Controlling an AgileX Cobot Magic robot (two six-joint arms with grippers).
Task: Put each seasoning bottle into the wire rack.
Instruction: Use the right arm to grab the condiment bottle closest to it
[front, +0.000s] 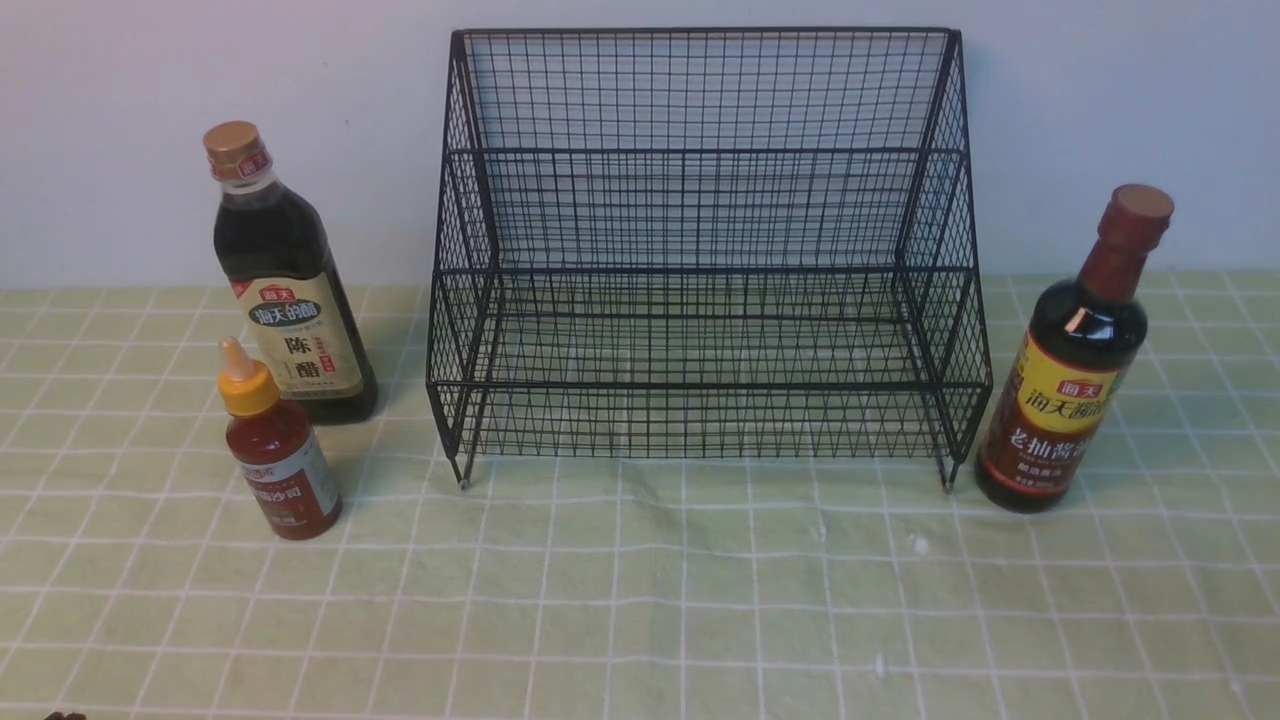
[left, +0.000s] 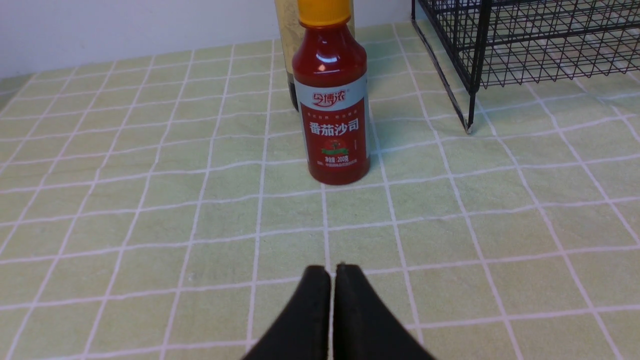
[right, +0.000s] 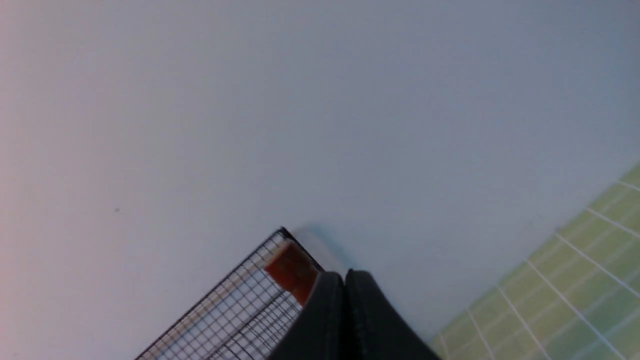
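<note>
1. The wire rack (front: 705, 250) stands on the tabletop (front: 640, 600) close to the wall. Its open, stepped front faces the robot, so both tiers can be reached from the front. No bottle is in it.
2. All three bottles stand upright outside the rack. The gold-capped bottle (front: 290, 300) is to the left of the rack, and the small red bottle (front: 280, 470) stands just before it, nearer the robot. The brown-red-capped bottle (front: 1075, 390) is just beside the rack's right front foot.
3. The left jaws are pressed together and hold nothing. They are low over the tabletop and aim at the small red bottle, well apart from it. The brown-red-capped bottle probably goes first.
4. The right jaws are also pressed together and empty, and they point up toward the wall.
5. The task seems not begun; the jaws must spread before any grasp.
</note>
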